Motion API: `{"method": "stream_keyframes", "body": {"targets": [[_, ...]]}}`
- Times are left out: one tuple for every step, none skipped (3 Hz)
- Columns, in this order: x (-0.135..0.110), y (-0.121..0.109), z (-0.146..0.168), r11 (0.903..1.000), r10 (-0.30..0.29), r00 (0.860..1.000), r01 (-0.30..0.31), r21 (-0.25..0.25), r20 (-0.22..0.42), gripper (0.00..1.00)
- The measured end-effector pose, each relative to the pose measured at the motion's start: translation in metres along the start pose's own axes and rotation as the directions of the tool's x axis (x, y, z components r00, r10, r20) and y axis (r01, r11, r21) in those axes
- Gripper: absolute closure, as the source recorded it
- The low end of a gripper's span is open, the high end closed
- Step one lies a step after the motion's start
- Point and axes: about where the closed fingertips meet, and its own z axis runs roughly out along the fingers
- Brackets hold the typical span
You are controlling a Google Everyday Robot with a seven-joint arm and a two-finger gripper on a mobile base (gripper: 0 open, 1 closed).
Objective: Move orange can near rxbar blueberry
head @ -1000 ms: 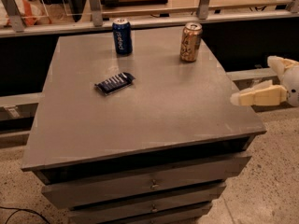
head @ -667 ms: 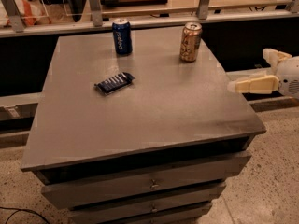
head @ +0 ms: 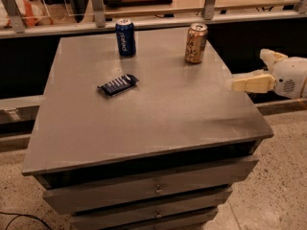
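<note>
The orange can [head: 196, 43] stands upright at the back right of the grey cabinet top [head: 158, 114]. The rxbar blueberry [head: 118, 85] lies flat left of centre, well apart from the can. My gripper [head: 249, 71] hovers off the right edge of the top, to the right of the can and nearer the front, pointing left. Its two pale fingers [head: 253, 83] stand apart with nothing between them.
A dark blue soda can [head: 125, 38] stands upright at the back, left of the orange can. The top belongs to a cabinet with drawers [head: 153, 190]. A railing with glass panels [head: 158, 18] runs behind it.
My gripper has moved away from the front along the cabinet's right edge, closer to the orange can. The cans and the bar have not moved.
</note>
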Motion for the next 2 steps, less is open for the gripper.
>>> {"method": "stream_keyframes", "body": {"targets": [[0.0, -0.009, 0.032, 0.9995, 0.027, 0.999, -0.026, -0.019, 0.038, 0.0], [0.001, -0.015, 0.066, 0.9984, 0.038, 0.998, -0.035, -0.043, 0.053, 0.0]]}}
